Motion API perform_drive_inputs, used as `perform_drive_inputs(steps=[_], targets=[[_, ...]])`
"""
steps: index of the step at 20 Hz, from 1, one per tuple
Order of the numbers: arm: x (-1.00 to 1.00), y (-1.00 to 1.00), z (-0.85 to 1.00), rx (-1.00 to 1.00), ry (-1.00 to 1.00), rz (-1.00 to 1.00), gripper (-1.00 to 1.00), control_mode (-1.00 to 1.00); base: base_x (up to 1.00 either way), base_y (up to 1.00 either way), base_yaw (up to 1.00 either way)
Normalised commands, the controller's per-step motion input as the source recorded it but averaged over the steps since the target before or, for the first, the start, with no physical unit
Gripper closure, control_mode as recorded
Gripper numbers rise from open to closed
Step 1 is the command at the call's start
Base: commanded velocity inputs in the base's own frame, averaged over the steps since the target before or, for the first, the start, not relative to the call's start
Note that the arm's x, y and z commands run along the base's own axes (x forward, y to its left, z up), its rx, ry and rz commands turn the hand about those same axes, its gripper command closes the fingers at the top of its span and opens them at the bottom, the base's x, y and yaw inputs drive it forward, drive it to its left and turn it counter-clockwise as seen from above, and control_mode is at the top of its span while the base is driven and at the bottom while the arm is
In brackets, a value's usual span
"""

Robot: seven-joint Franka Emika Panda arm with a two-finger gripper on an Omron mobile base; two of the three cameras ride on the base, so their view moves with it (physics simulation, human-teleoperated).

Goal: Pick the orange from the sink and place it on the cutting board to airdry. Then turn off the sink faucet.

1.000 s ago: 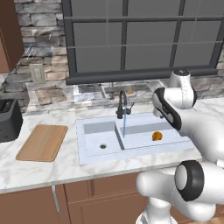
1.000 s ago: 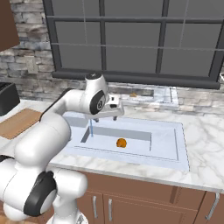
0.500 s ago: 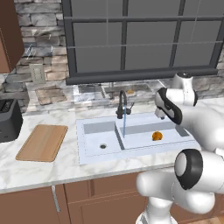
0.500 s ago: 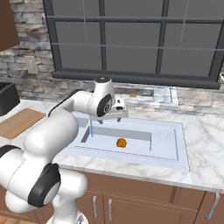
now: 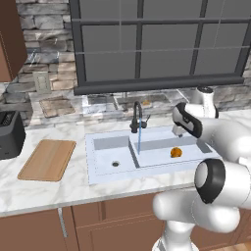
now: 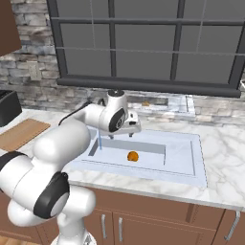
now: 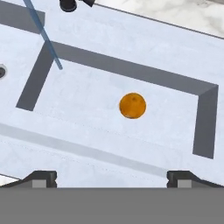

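The orange lies on the floor of the right basin of the pale sink. Above that basin hangs my gripper, open, its tips wide apart with nothing between them and the orange well below. The black gooseneck faucet stands behind the divider, and a thin blue stream of water runs from it into the sink. The wooden cutting board lies on the counter left of the sink.
A black toaster stands at the far left beyond the board. The left basin has a round drain. Marble counter surrounds the sink, with a stone wall and a dark window frame behind it.
My hand has shifted a little further over the right basin and dropped slightly toward it. The orange has stayed put and the water keeps running.
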Motion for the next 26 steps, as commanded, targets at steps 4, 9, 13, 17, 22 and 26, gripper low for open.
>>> perform_drive_inputs(steps=[4, 9, 13, 17, 22, 26], targets=[[0.00, 0.00, -0.18, 0.00, 0.00, 0.00, -1.00, -1.00, 0.00, 0.00, 0.00], [0.00, 0.00, -0.18, 0.01, 0.00, -0.02, -1.00, -1.00, 0.00, 0.00, 0.00], [0.00, 0.00, -0.18, 0.02, 0.00, -0.04, -1.00, -1.00, 0.00, 0.00, 0.00], [0.00, 0.00, -0.18, 0.01, 0.00, -0.03, -1.00, -1.00, 0.00, 0.00, 0.00], [0.00, 0.00, -0.17, 0.00, 0.00, -0.04, -1.00, -1.00, 0.00, 0.00, 0.00], [0.00, 0.00, -0.25, 0.00, 0.00, -0.03, -1.00, -1.00, 0.00, 0.00, 0.00]])
